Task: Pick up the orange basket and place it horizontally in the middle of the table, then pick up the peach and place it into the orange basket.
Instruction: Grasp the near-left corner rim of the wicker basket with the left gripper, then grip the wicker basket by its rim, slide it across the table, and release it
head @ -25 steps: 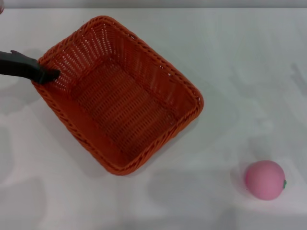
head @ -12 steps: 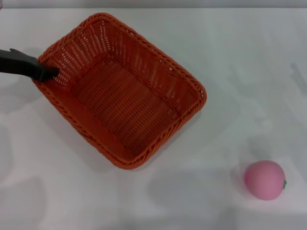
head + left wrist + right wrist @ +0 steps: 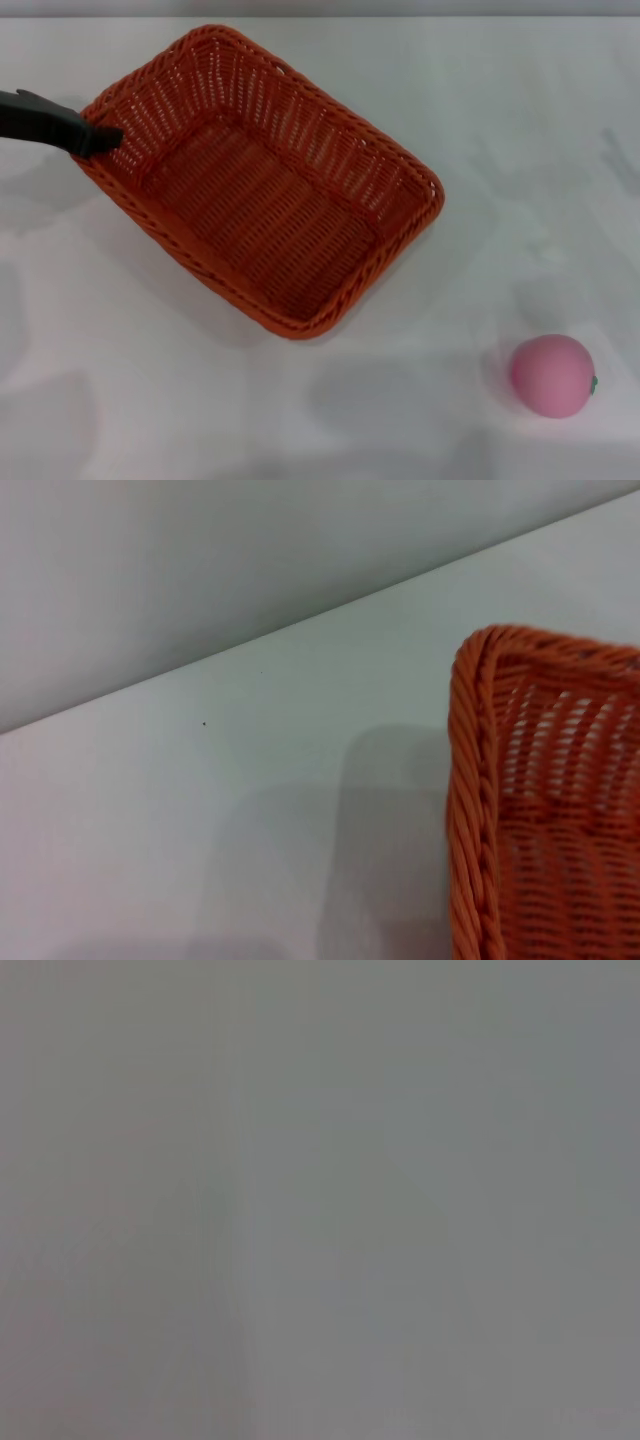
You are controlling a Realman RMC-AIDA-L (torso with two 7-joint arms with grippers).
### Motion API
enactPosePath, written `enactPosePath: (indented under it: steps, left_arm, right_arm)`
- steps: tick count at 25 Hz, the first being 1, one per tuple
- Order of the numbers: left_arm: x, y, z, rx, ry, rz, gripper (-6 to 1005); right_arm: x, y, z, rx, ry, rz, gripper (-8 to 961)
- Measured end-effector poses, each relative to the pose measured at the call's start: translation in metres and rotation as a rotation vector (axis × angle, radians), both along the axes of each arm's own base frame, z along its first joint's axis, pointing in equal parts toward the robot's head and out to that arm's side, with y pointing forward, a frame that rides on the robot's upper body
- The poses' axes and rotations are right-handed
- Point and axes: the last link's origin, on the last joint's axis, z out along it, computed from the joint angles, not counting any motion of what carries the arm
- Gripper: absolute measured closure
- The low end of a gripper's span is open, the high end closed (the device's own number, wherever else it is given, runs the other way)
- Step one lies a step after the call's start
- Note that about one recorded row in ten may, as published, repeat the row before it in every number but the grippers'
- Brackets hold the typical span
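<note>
Orange basket (image 3: 265,180) swung rightward by left gripper (image 3: 100,140)

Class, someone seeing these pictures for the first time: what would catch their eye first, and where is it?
The orange basket lies slantwise on the white table, left of centre. The left gripper grips its rim at the far-left corner. The pink peach sits alone, near right.

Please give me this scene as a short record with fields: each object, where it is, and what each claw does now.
orange basket: on the table, left of middle, lying diagonally, nothing inside
peach: on the table, near right, apart from the basket
left claw: at the basket's left corner rim, gripping it
right claw: not in view
task stage: basket not yet horizontal; peach untouched
</note>
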Motion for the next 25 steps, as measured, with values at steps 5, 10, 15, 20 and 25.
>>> enactPosePath:
  steps: [5, 10, 15, 20, 25]
  left_arm:
    - [0.009, -0.001, 0.006, 0.003, -0.039, 0.055, 804]
    - [0.017, -0.002, 0.011, 0.018, -0.094, 0.135, 824]
    - [0.026, -0.004, 0.013, 0.030, -0.184, 0.232, 833]
    - [0.030, -0.007, 0.011, 0.014, -0.238, 0.343, 833]
    - [0.036, -0.009, 0.012, 0.006, -0.276, 0.439, 832]
  right_arm:
    - [0.000, 0.001, 0.001, 0.005, 0.001, -0.001, 134]
    - [0.000, 0.001, 0.002, 0.010, 0.003, -0.001, 135]
    - [-0.001, 0.003, 0.003, 0.012, -0.001, 0.007, 137]
    - [-0.003, 0.006, 0.005, 0.014, -0.015, 0.020, 138]
    - [-0.005, 0.009, 0.008, 0.017, -0.028, 0.031, 139]
